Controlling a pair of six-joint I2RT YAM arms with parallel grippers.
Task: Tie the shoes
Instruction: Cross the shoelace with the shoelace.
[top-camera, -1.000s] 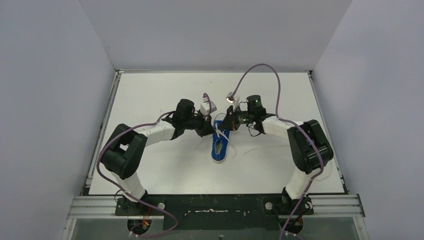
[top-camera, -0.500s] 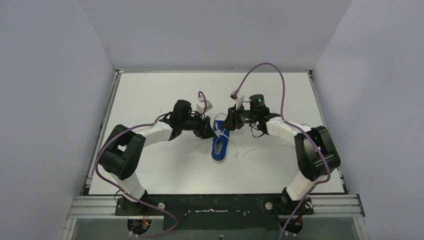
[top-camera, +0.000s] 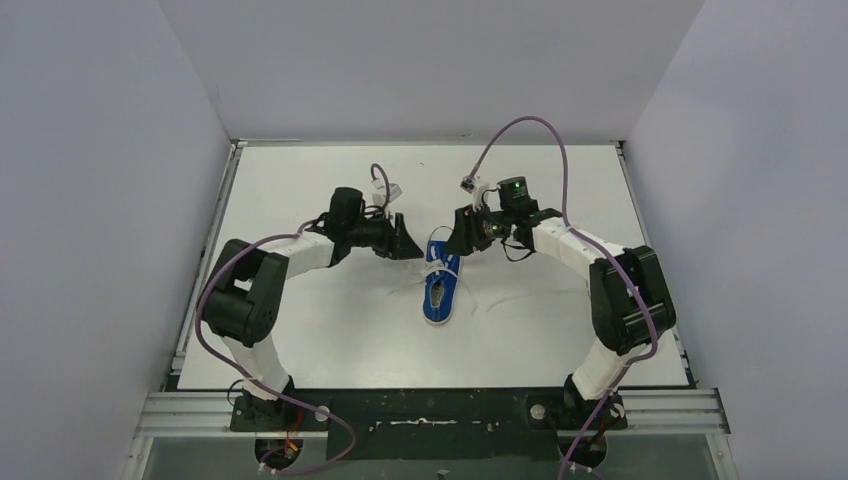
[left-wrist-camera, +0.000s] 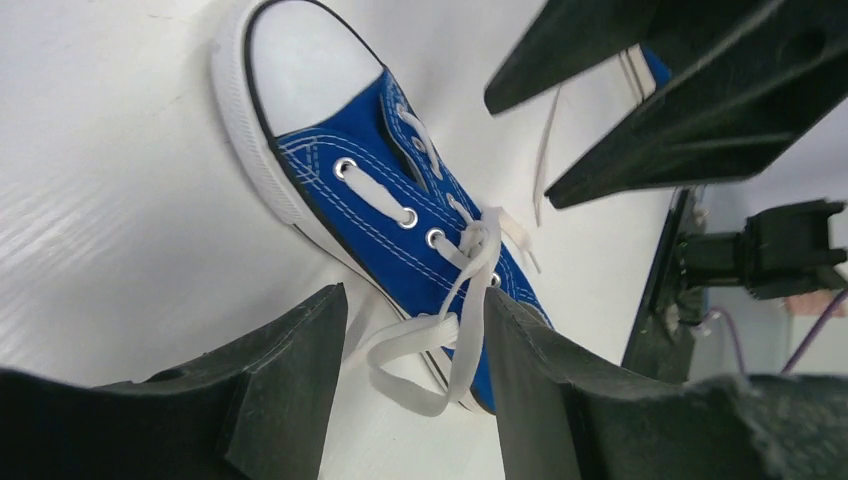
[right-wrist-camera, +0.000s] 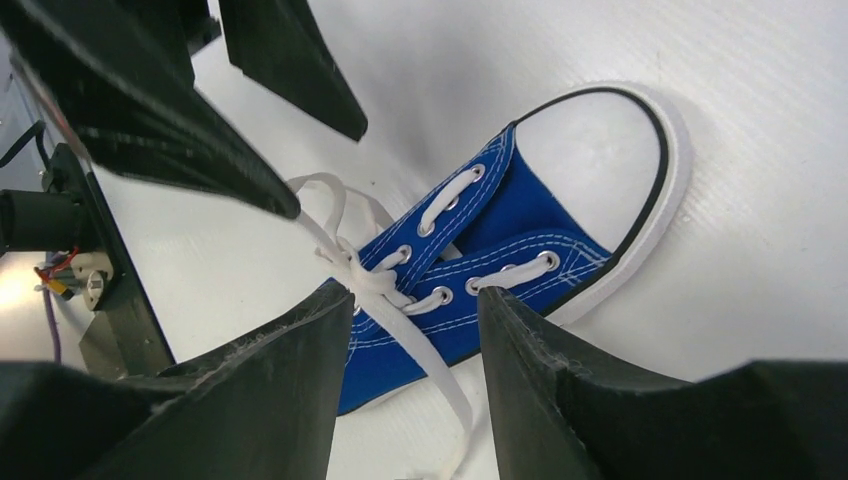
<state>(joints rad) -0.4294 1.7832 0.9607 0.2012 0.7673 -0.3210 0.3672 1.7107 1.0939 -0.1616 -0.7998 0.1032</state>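
While both pincers stand released, the shoe (top-camera: 439, 292) lies on its sole on the tabletop (top-camera: 300, 330), toe cap pointing away from the arm bases. Only 1 shoe is in view.

- Left pincer (top-camera: 412, 248): just left of the shoe's toe end, jaws apart, grasping nothing.
- Right pincer (top-camera: 460, 244): just right of the shoe's toe end, jaws apart, grasping nothing.
- Laces (left-wrist-camera: 455, 300): gathered into a knot (right-wrist-camera: 352, 268) over the upper eyelets of the shoe. 1 flat loop hangs off the shoe's left side onto the tabletop, and 1 free end trails off its right side. Whether the bow is complete cannot be told.

Probable faults from this state:
1. A finger catches the hanging loop as it moves, which would pull the knot loose.
2. A snagged lace drags or tips the shoe, which appears light.
3. The 2 pincers collide, since they face each other closely across the shoe.

No container is in view. Nothing shows inside the shoe's own opening but its insole
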